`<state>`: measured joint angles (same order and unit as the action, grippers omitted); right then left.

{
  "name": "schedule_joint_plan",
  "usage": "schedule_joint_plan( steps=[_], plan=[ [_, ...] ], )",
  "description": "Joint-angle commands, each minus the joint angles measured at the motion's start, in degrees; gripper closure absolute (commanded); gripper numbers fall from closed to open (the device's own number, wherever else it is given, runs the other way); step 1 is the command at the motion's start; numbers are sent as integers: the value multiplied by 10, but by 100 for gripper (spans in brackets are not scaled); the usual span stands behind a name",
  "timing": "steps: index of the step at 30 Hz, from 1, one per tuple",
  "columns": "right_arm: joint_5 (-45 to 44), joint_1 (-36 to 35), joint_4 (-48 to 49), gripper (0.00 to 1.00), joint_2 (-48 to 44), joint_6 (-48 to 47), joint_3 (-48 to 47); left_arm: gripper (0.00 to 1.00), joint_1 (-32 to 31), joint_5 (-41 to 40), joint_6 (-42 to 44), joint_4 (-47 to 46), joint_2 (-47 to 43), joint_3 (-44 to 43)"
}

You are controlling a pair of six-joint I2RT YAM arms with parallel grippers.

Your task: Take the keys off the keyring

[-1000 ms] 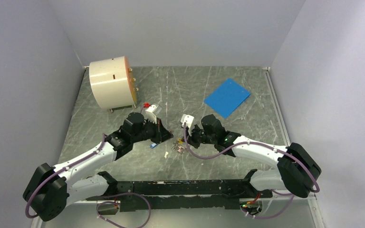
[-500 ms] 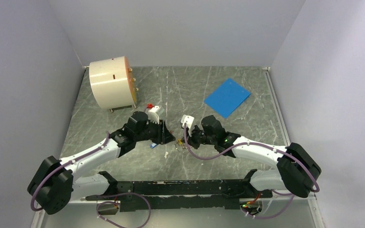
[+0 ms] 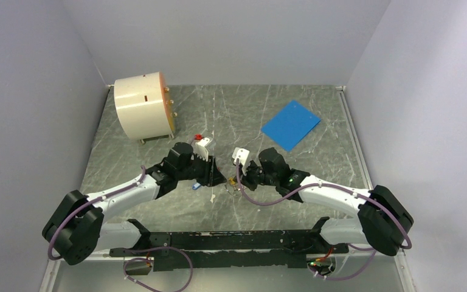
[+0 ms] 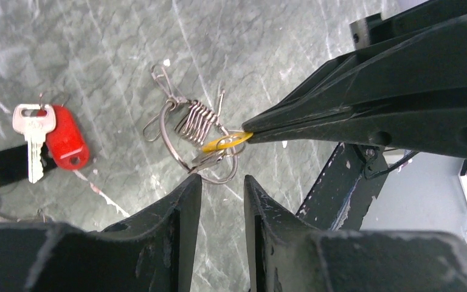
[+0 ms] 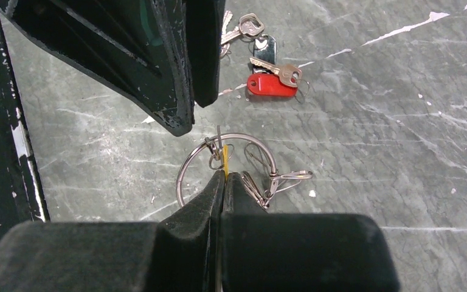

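We see a grey marbled table (image 3: 249, 109), and at its far left corner a cream cylindrical drum with an orange end face (image 3: 140, 112). A flat blue square sheet (image 3: 290, 125) lies towards the far right.

The white-and-black left arm (image 3: 127, 191) and right arm (image 3: 328, 191) both reach to the middle of the table, their tips facing each other. The left gripper (image 4: 222, 180) sits low over the surface, its jaws a narrow way apart with nothing between them. The right gripper (image 5: 224, 175) is pinched tight on a small orange-yellow plastic tag (image 5: 225, 159).

That tag joins by a small loop to the thin silvery wire keyring (image 5: 243, 134). The keyring hangs above the table directly between the two grippers, with smaller wire loops and clips bunched on it.

Apart from the ring, on the left gripper's side, lies a silver key with a red plastic tag (image 5: 270, 85). Just beyond it we make out a black tag with more small keys (image 5: 261, 45).
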<state>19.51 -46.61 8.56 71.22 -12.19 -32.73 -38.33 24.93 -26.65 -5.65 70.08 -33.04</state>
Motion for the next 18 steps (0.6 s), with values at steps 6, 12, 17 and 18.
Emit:
schedule_joint_plan(
  steps=[6, 12, 17, 18],
  plan=[
    [5, -2, -2, 100, -20, -12, -25, 63, 2, 63, 44, -117, 39, 14],
    [12, -2, 1, 100, -19, -11, -26, 58, 2, 62, 74, -127, 56, 20],
    [23, -2, -2, 100, -13, -14, -31, 55, 2, 71, 93, -164, 63, 31],
    [26, -2, -3, 100, -13, -15, -33, 54, 2, 69, 99, -169, 67, 31]
  ],
)
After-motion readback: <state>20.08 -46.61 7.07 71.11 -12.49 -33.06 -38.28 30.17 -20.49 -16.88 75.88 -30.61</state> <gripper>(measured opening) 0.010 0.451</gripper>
